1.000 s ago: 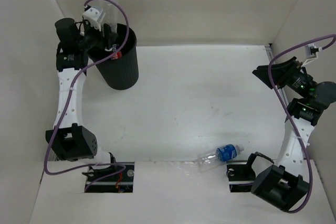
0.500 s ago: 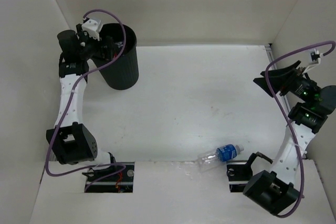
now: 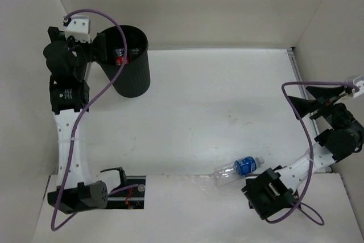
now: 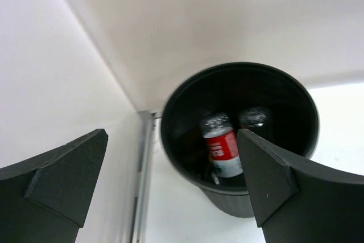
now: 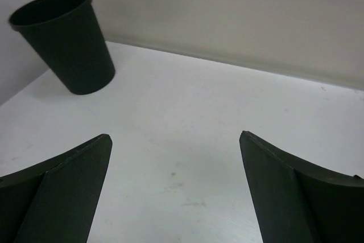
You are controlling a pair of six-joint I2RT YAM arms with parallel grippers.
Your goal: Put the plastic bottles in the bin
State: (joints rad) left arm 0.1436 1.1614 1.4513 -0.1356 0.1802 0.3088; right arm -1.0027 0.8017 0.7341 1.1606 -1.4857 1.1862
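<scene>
The black ribbed bin (image 3: 129, 64) stands at the far left of the table. Inside it lie a clear bottle with a red-white label (image 4: 223, 149) and a plain clear bottle (image 4: 255, 118). My left gripper (image 3: 101, 49) hangs open and empty just left of the bin's rim (image 4: 239, 135), looking down into it. A clear bottle with a blue label (image 3: 239, 169) lies on its side at the near edge, by the right arm's base. My right gripper (image 3: 294, 98) is open and empty at the far right, above bare table, with the bin (image 5: 62, 44) far off.
White walls close in the table on the left, back and right. A metal strip (image 4: 142, 174) runs along the foot of the left wall beside the bin. The right arm's base (image 3: 270, 192) sits just right of the blue-label bottle.
My left gripper opened and let a clear bottle fall into the bin, then drew back to the left. My right arm pulled back toward the right wall, still open.
</scene>
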